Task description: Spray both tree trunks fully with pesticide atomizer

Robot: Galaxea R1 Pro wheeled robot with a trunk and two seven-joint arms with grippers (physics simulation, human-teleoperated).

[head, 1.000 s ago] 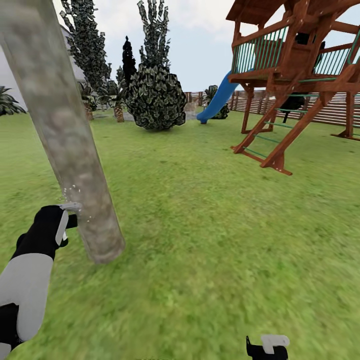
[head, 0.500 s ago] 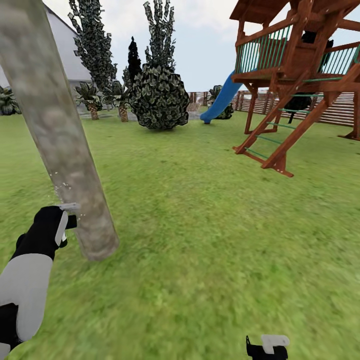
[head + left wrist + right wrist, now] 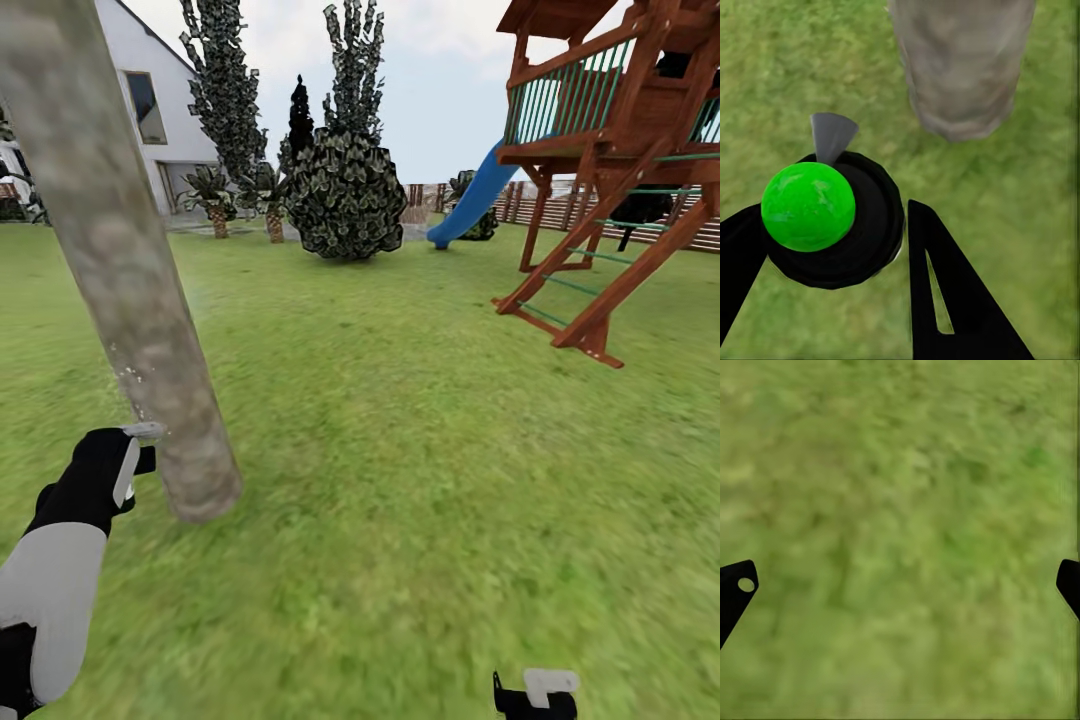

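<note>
Left gripper (image 3: 862,247) closed around the pesticide atomizer (image 3: 832,217): black fingers (image 3: 952,300) press on either side of its round black body, green ball cap sitting between them. Grey nozzle (image 3: 832,135) sticks out past the fingertips toward the tree trunk (image 3: 960,67). Long axis can't be read in the wrist view, which looks down onto the cap.

Head view: left gripper (image 3: 130,455) at about 8 o'clock in the picture, with a grey tip of the atomizer (image 3: 143,431) poking out at its 1 o'clock, right up against the tree trunk (image 3: 130,290); touching or a hair apart, can't tell. Nozzle points toward 3 o'clock, at the trunk's lower part, near the base. Pale specks on the bark just above the nozzle. Trunk leans toward 11 o'clock and stands in the lawn (image 3: 420,480).

Right gripper (image 3: 535,695) at 5 o'clock, low edge of the head view. Right wrist view: finger tips (image 3: 735,589) at opposite edges, spread wide, nothing held, grass beneath.

Background: round shrub (image 3: 345,195) at 12 o'clock, wooden play tower (image 3: 620,150) with blue slide (image 3: 475,200) at 2 o'clock, white house (image 3: 150,100) at 11 o'clock.
</note>
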